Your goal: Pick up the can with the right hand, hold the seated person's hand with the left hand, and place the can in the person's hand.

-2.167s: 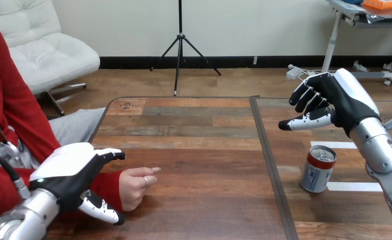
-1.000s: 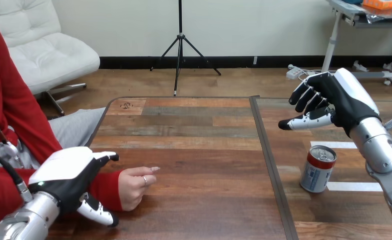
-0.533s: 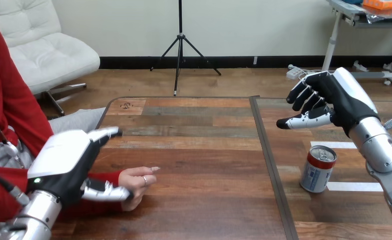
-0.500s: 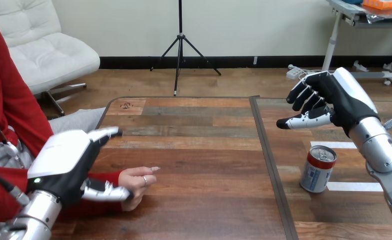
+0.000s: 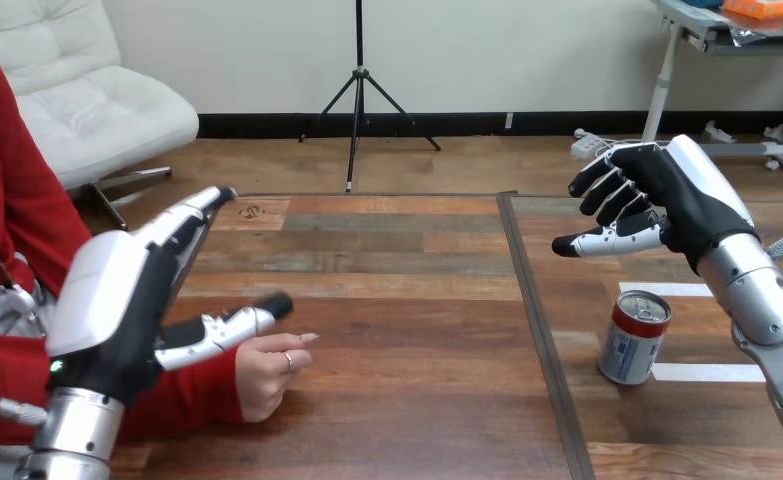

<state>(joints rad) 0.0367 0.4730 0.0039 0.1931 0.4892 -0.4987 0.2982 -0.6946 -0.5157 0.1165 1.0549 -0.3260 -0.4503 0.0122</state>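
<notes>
A can (image 5: 634, 337) with a red top band and a white and blue body stands upright on the right part of the wooden table (image 5: 387, 250). My right hand (image 5: 667, 200) hovers above and behind it, fingers loosely curled, not touching it. The person's hand (image 5: 270, 368), in a red sleeve, rests on the table at the left with its fingers loosely curled. My left hand (image 5: 127, 300) is raised beside and above it, open, fingers pointing up and away, thumb stretched out just over the person's hand. I cannot tell whether the thumb touches it.
A dark seam (image 5: 532, 300) runs front to back down the table between its two parts. White tape strips (image 5: 702, 372) lie on the right part near the can. The person's red sleeve (image 5: 182, 400) lies along the table's left front edge.
My left hand has lifted and turned upward from over the person's wrist, its fingers straightening. My right hand's fingers have hardly changed. The can and the person's hand have stayed still.
</notes>
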